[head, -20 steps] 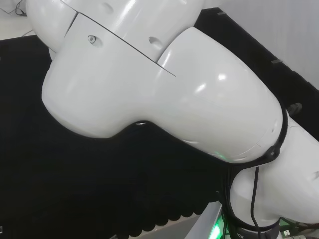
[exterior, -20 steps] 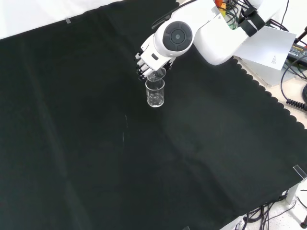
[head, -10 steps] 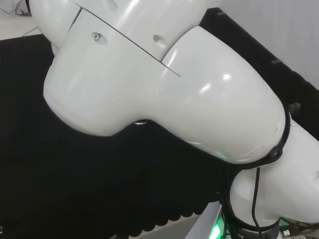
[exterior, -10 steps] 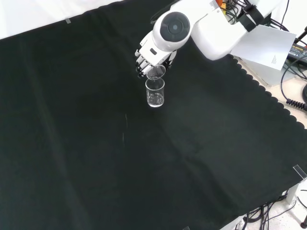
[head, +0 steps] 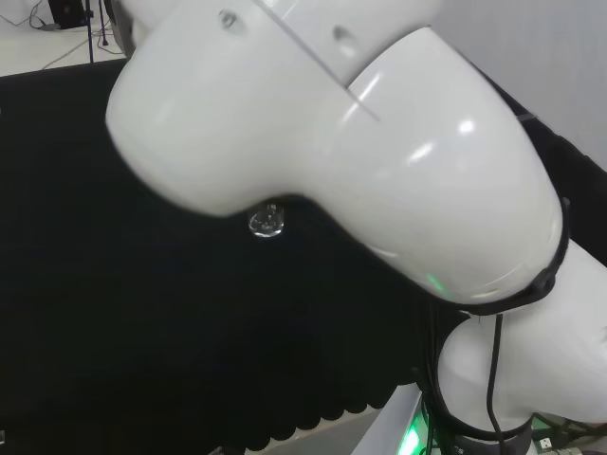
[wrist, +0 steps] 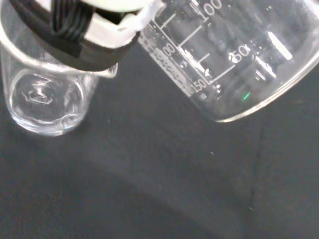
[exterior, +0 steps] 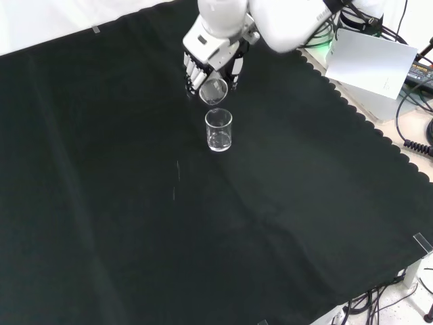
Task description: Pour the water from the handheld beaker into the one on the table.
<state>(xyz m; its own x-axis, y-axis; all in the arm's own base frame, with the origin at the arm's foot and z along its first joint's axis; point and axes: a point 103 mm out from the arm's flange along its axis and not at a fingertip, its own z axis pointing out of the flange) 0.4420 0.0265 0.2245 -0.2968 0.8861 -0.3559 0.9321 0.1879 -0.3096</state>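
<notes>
In the front view the hand [exterior: 211, 54] comes in from the top, its fingers curled round a clear beaker [exterior: 214, 91]. That held beaker is tipped with its mouth facing forward and somewhat up, a short way above and behind the table beaker [exterior: 218, 129]. The table beaker stands upright on the black cloth with a little water in its bottom. In the wrist view the held beaker [wrist: 234, 59] shows its scale marks and looks empty, a black and white finger [wrist: 75, 30] crosses in front, and the table beaker [wrist: 42, 102] stands beyond. In the head view the table beaker [head: 266, 222] peeks out under the arm's white link.
The black cloth [exterior: 169, 223] spreads wide around the beakers. A white sheet [exterior: 369, 64] and cables [exterior: 413, 128] lie off the cloth's scalloped edge at the front view's right. The arm's big white links [head: 332, 142] stand across the head view.
The hand with the tipped beaker has lifted away from the table beaker's rim, opening a gap between them. In the head view the arm's link rose and uncovered the table beaker.
</notes>
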